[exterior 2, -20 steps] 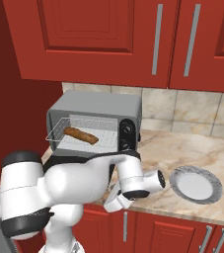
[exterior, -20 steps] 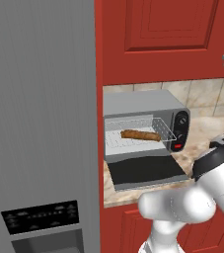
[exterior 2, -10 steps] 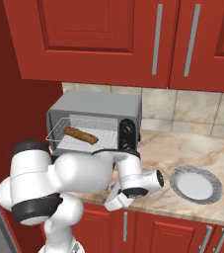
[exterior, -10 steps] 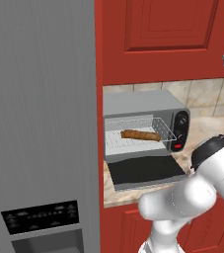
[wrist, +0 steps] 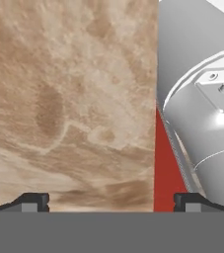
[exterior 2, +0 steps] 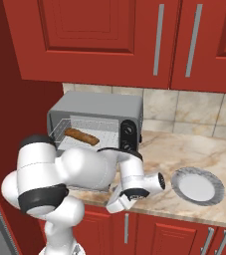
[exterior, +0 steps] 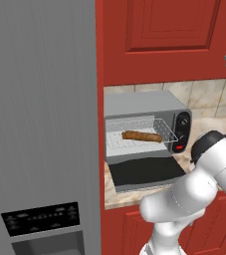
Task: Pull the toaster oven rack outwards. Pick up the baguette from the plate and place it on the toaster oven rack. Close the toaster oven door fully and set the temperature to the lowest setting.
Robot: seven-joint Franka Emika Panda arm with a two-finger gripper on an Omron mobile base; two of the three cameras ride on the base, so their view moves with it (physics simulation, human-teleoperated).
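Toaster oven [exterior: 147,112]: you have a boxy grey-silver oven on the marble counter [exterior 2: 184,147], tucked under red cabinets [exterior 2: 109,40] and just beside a tall grey fridge [exterior: 40,124]. Its black control panel [exterior: 183,130] with two knobs and a red button sits on the right end of its front.

Toaster oven door [exterior: 147,173]: the door is folded down flat in front of the oven, its dark glass facing up, reaching out towards the counter's front edge.

Toaster oven rack [exterior: 140,137]: the silver wire rack is pulled out of the cavity and stands out above the lowered door.

Baguette [exterior: 142,135]: the golden-brown stick lies lengthwise on the rack, near its middle. In the right base view you see it [exterior 2: 81,136] on the rack too.

Plate [exterior 2: 198,185]: the round grey-white dish sits on the counter well to the right of the oven, close to the front edge, with nothing on it.

Gripper [wrist: 111,201]: your hand camera looks down on bare marble, with a strip of red cabinet and the arm's own body on the right. The two dark fingertips [wrist: 33,201] stand far apart at the bottom corners, as wide as they go, and nothing is between them.

Arm [exterior 2: 92,169]: the white arm bends low in front of the counter, its wrist near the counter's front edge between the oven and the plate.
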